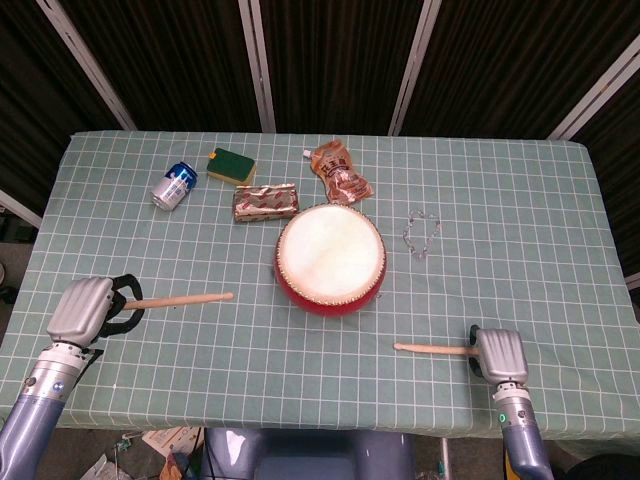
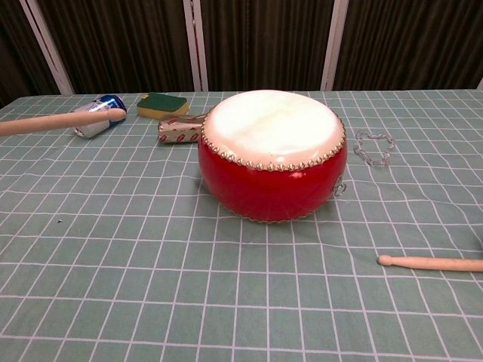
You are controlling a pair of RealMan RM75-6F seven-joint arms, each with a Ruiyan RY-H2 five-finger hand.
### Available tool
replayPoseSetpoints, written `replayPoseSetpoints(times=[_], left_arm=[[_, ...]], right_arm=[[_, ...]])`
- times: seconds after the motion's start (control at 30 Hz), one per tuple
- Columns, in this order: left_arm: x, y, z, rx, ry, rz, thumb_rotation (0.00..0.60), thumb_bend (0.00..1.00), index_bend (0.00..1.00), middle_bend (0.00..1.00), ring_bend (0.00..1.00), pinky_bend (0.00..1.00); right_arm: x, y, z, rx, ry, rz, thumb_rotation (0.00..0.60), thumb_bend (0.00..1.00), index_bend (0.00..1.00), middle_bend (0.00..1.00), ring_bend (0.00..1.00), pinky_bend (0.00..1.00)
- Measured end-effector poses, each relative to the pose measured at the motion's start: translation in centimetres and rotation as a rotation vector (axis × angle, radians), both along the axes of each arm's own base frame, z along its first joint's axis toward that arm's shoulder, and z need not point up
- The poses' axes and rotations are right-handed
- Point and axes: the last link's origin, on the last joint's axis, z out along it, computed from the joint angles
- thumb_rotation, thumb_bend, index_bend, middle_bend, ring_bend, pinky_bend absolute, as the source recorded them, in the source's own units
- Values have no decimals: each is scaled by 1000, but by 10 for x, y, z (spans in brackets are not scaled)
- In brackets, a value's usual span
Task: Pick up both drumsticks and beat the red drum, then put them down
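Observation:
The red drum (image 1: 331, 257) with its pale skin stands mid-table, large in the chest view (image 2: 272, 154). My left hand (image 1: 85, 310) at the front left grips one wooden drumstick (image 1: 182, 299), which points right towards the drum. In the chest view that stick (image 2: 60, 121) hangs above the cloth. The other drumstick (image 1: 432, 349) lies flat on the table at the front right (image 2: 430, 262). My right hand (image 1: 498, 353) sits over its butt end, back upward, with the fingers hidden beneath.
Behind the drum lie a blue can (image 1: 174, 185), a green sponge (image 1: 231, 164), a foil snack pack (image 1: 265, 201), a brown pouch (image 1: 340, 173) and a clear bead bracelet (image 1: 421, 232). The green checked tablecloth (image 1: 520, 250) ends just in front of both hands.

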Motion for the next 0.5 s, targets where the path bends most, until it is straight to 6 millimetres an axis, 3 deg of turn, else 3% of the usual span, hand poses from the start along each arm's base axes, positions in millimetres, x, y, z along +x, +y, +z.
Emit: replayPoseSetpoints(times=[0.33,0.5], left_arm=[[0,0,1,2,-1,-1,600,524,791,1000,1000,1000],[0,0,0,1,1,1,600,524,791,1000,1000,1000]], right_arm=[[-4,-2,-7,12,14,-20,600,413,508,1000,1000,1000],[-6,-2,-8,19,21,-30,600,528,641,1000,1000,1000]])
